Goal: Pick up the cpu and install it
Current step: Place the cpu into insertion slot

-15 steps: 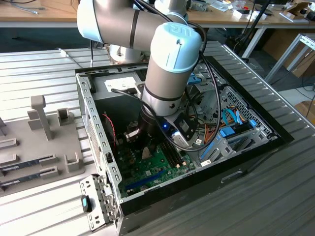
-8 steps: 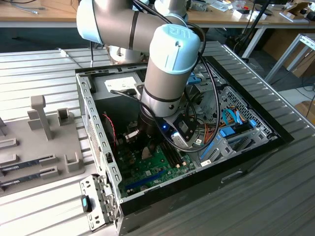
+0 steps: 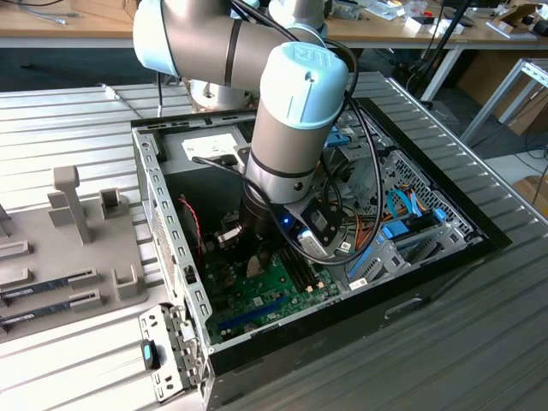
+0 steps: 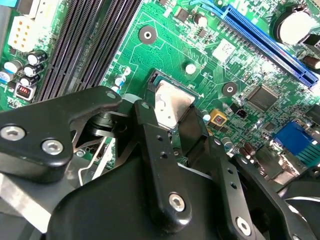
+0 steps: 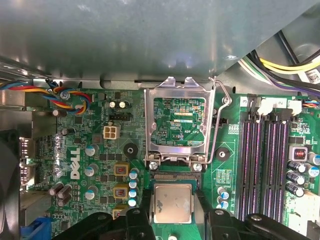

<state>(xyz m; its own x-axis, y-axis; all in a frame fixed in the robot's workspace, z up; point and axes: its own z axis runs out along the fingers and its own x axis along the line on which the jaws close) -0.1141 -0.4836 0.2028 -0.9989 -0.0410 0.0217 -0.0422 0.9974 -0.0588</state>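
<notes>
Since my pincer is closed on two opposite edges of the cpu, that's where any trouble would start. In both wrist views the chip sits between my fingers, right at the open socket. I honestly can't tell if it's resting in there or hanging just above.

Biggest worry, I reckon: if the cpu goes down tilted or a hair off square, a corner digs into the socket contacts and bends them. Pressing down while it's misaligned would do the same, only worse. If my grip is uneven, the chip could also pivot as I let go and land crooked.

Next ring out: the hinged socket frame stands flipped open just beyond the chip in the first wrist view, with its wire lever beside it. If that frame flops shut while I'm in there, it lands on my fingers or the chip.

Small capacitors sit near one finger and the memory slots are on the other side, so a sideways drift could clip them.

Further out, in the exterior view, my arm reaches deep into the computer case on the ribbed worktop. Loose cables hang close, so a snag is possible.
</notes>
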